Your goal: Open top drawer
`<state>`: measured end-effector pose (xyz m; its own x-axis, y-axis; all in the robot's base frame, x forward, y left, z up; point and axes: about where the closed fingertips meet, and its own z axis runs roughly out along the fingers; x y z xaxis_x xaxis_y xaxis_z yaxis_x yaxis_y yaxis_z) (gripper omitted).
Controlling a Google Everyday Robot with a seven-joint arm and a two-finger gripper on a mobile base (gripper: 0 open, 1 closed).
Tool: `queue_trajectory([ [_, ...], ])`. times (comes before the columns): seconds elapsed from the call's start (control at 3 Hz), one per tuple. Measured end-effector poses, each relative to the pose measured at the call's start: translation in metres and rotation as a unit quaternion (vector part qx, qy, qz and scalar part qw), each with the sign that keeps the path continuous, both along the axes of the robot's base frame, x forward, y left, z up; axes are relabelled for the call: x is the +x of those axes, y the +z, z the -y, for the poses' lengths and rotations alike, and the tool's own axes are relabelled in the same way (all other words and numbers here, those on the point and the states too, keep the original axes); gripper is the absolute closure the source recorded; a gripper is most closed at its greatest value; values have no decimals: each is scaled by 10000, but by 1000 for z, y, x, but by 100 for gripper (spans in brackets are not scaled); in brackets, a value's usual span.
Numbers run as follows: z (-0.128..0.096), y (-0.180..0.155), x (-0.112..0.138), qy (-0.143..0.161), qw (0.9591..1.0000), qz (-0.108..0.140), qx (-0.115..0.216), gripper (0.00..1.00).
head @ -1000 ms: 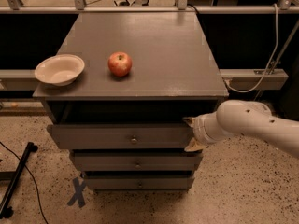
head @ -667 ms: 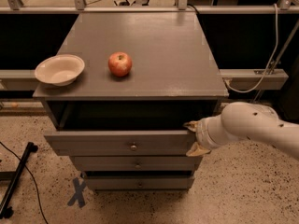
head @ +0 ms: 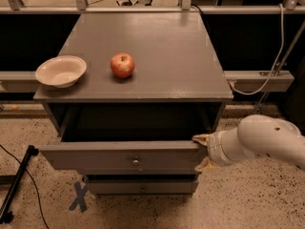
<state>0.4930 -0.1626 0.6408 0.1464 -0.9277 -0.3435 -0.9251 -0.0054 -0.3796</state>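
While the jaws are clasping its front's right end, the top drawer (head: 95, 157) is standing well open
The gripper (head: 202, 151) is sitting at that end, one tan tip over the panel's upper edge and one under it, white arm reaching in from the right; on the worktop (head: 167, 56) above, an apple (head: 122, 65) and a bowl (head: 61, 71) are resting apart

No writing is readable; the only sign is a blue tape X (head: 78, 197) on the speckled floor (head: 248, 202), below-left of the gripper (head: 202, 152) clasping the grey wooden top drawer (head: 95, 157) at its right end.
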Motion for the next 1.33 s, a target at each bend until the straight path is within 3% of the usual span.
queue_trajectory([
  [0.33,5,-3,-24,-129,9998,-124,56,43],
  [0.67,5,-8,-41,-219,9995,-217,122,37],
  [1.0,5,-7,-41,-219,9995,-217,122,39],
  [1.33,5,-7,-41,-219,9995,-216,122,34],
])
